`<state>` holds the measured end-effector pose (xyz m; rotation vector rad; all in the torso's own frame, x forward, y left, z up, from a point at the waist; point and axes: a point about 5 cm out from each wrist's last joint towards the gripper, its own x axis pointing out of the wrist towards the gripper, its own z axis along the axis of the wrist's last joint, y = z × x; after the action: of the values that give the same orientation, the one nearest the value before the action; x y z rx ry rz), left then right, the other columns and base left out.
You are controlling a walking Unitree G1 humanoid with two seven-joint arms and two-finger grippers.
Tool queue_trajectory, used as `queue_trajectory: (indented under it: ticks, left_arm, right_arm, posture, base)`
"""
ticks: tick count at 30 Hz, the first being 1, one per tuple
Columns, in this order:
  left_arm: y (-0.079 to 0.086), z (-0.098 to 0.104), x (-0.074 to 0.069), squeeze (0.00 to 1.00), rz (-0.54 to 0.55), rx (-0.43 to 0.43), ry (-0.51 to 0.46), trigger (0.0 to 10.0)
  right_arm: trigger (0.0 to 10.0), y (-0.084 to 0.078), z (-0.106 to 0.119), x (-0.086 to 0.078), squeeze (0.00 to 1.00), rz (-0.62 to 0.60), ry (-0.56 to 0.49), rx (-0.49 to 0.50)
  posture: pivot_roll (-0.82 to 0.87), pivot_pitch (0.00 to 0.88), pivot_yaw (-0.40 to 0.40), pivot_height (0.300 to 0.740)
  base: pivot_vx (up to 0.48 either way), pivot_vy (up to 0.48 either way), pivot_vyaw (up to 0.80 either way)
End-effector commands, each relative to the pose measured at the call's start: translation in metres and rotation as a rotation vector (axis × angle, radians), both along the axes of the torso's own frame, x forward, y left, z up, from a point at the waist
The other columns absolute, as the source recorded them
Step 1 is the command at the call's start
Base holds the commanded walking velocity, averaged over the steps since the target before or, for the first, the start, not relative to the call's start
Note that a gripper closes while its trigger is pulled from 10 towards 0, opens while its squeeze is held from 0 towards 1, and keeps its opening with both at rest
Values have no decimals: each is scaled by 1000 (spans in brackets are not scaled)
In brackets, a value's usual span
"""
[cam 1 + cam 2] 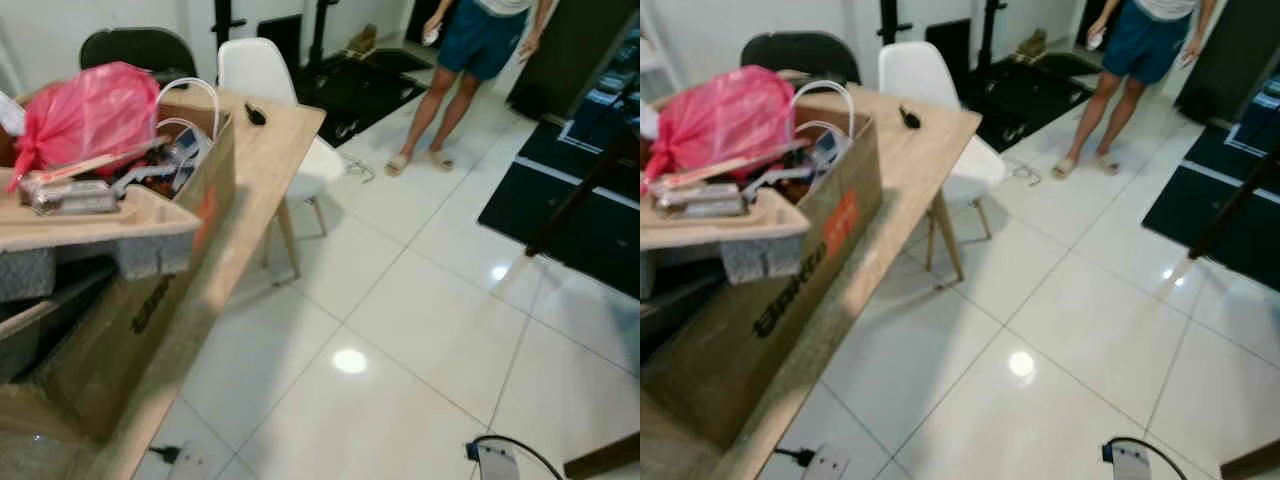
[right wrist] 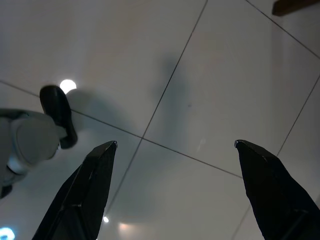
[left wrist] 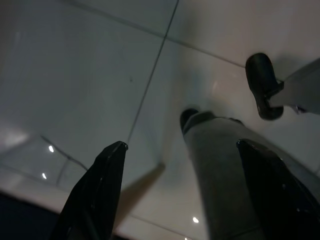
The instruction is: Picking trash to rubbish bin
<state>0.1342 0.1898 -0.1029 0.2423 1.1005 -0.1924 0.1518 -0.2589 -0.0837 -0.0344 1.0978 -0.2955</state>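
Left eye view: white tiled floor (image 1: pixel 420 330), with a wooden counter (image 1: pixel 270 150) on the left carrying a cardboard box (image 1: pixel 130 320) — a pink trash bag (image 1: pixel 85 110) sits on top of its contents. A white chair (image 1: pixel 265 75) stands behind; a person (image 1: pixel 470 60) farther off. Left pincer (image 3: pixel 182 187) and right pincer (image 2: pixel 175 187) hang over the tiles, fingers spread wide, holding nothing.

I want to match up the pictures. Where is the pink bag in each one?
Left eye view: the pink plastic bag sits upper left, on top of the stuff in the brown cardboard box on the wooden table.
Right eye view: upper left again, atop the same box.
Left wrist view: floor tiles, no bag.
Right wrist view: floor tiles, no bag.
Shared landmark: the white chair beside the table.
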Motion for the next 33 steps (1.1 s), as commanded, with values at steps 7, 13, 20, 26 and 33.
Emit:
queue_trajectory:
  ticks: [7,13,20,26,33]
  left_arm:
    - [2,-5,-15,0,-12,17,67,10000]
    - [-1,-6,-18,0,-14,25,77,10000]
    - [-2,-7,-19,0,-14,31,81,10000]
    - [-4,-7,-19,0,-18,32,85,10000]
    - [-4,-8,-19,0,-13,36,84,10000]
  right_arm:
    - [10000,4,-5,-11,0,8,39,13]
    - [10000,4,-7,-14,0,17,51,13]
    - [10000,4,-7,-15,0,38,59,9]
    - [10000,3,-7,-15,0,50,63,5]
    - [10000,4,-7,-15,0,69,71,3]
  posture:
    - [94,84,-68,740]
    - [92,87,-73,740]
    - [89,88,-79,740]
    - [88,88,-83,740]
    - [95,92,-89,740]
  base:
    - [0,0,-788]
    - [0,0,-788]
    - [0,0,-788]
    - [0,0,-788]
    - [0,0,-788]
